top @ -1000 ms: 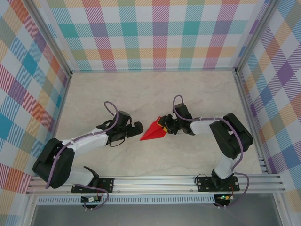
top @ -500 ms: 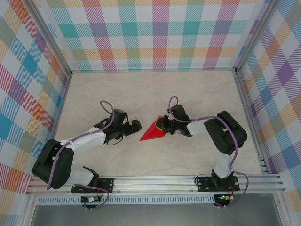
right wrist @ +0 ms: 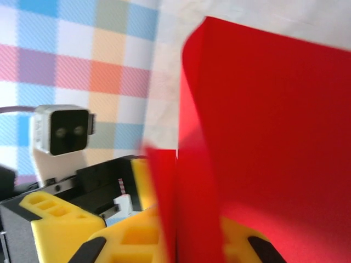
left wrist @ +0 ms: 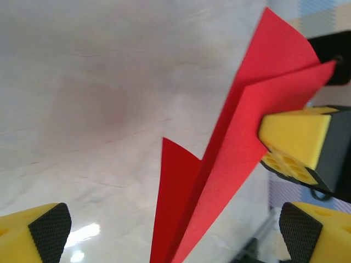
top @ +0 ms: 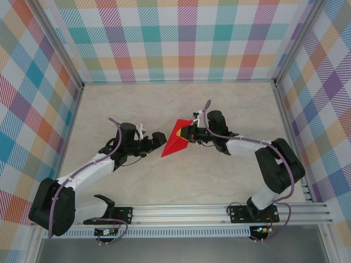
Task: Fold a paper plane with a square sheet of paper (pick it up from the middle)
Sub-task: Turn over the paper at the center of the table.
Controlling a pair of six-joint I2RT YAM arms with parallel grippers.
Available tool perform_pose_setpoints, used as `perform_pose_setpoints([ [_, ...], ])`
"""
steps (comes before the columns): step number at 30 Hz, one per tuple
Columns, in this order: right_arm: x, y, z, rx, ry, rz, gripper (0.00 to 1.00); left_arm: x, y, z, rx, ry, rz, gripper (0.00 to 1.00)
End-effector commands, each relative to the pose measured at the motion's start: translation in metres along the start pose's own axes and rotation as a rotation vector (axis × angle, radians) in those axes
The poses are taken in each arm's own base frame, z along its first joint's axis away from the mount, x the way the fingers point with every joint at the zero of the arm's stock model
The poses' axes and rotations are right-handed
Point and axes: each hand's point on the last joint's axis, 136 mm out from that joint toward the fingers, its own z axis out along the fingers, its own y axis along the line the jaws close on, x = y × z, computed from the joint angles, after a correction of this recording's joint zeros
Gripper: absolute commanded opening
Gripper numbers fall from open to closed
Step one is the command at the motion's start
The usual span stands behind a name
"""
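At the near edge a metal rail (top: 181,211) carries both arm bases; from it the left arm slants up and to the right, and the right arm bends in from the right side. The left gripper (top: 158,140) is raised over the pale marbled table (top: 137,104), its fingers (left wrist: 50,229) spread wide with nothing gripped (in its wrist view the black pads sit at the two bottom corners, well apart). The pointed end of the red paper (top: 174,141) reaches toward the gap between them and touches neither pad. The paper is near the table's middle, between the two grippers, folded into a long pointed shape with a crease along it; its sharp tip points down-left and its wide end lies up-right. The right gripper (top: 185,133) is clamped on that wide end; its yellow fingers (left wrist: 293,137) press the layers together from both sides. Whether the tip rests on the table I cannot tell. Beyond stand checked walls (top: 186,38) in many colours.
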Motion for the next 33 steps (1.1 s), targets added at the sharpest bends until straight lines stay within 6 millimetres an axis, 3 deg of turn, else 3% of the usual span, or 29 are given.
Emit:
perform_pose_setpoints([
  [1, 0.0, 0.043, -0.009, -0.138, 0.067, -0.107, 0.07, -0.001, -0.039, -0.01, 0.194, 0.026, 0.01, 1.0],
  [5, -0.001, 0.06, -0.012, -0.184, 0.082, -0.126, 0.08, -0.004, -0.056, -0.013, 0.275, 0.03, 0.01, 1.0],
  [10, -0.003, 0.063, -0.009, -0.21, 0.104, -0.096, 0.1, -0.006, -0.07, -0.015, 0.355, 0.025, 0.034, 0.75],
  [20, -0.002, 0.058, -0.001, -0.229, 0.147, -0.047, 0.11, -0.008, -0.067, -0.004, 0.356, 0.044, 0.015, 0.63],
  [27, 0.0, 0.049, 0.003, -0.216, 0.164, -0.042, 0.11, -0.012, -0.067, -0.002, 0.344, 0.034, 0.022, 0.42],
  [33, 0.002, 0.042, 0.004, -0.202, 0.17, -0.031, 0.12, -0.013, -0.06, 0.001, 0.314, 0.028, 0.01, 0.32],
])
